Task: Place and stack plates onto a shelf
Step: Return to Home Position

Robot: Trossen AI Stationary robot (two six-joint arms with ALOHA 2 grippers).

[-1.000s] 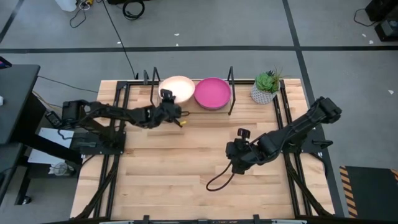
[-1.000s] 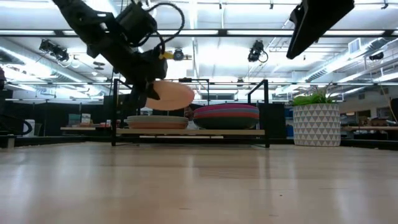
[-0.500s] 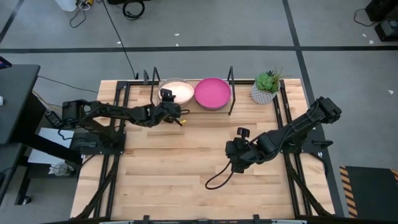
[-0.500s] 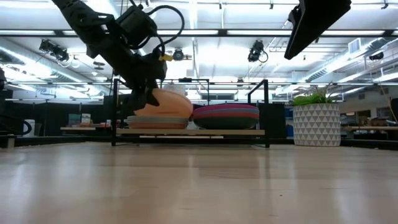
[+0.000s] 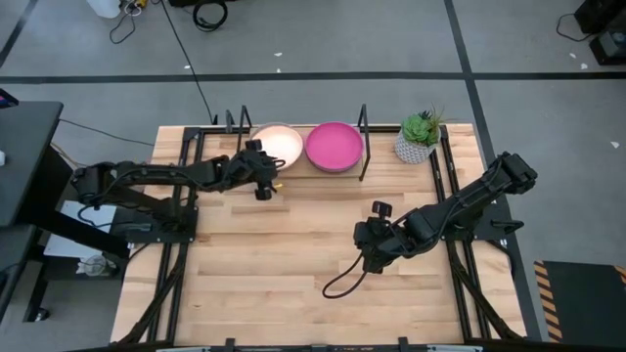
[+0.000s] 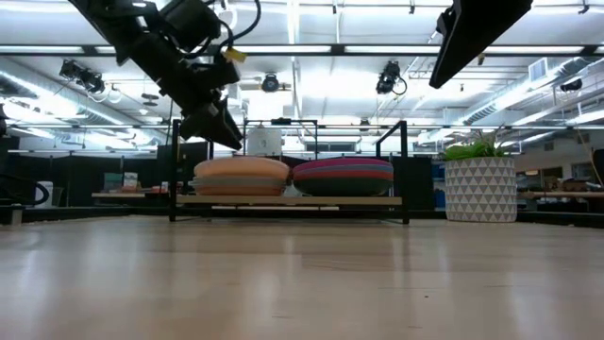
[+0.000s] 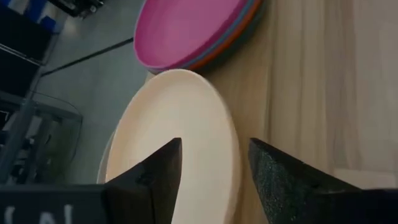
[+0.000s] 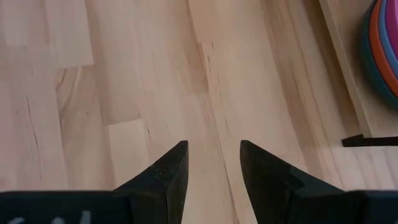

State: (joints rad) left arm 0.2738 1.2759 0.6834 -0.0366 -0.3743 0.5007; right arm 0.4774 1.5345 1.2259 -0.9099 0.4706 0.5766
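Wood tabletop (image 5: 293, 259), shelf (image 6: 293, 200) at back; grey floor (image 5: 323, 39).

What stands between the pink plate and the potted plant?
A black upright of the shelf stands there. The high and low views both show it.

The cream plate (image 5: 281, 143), held tilted by the left end effector (image 7: 214, 144) before, now lies released atop the left stack (image 6: 241, 179).
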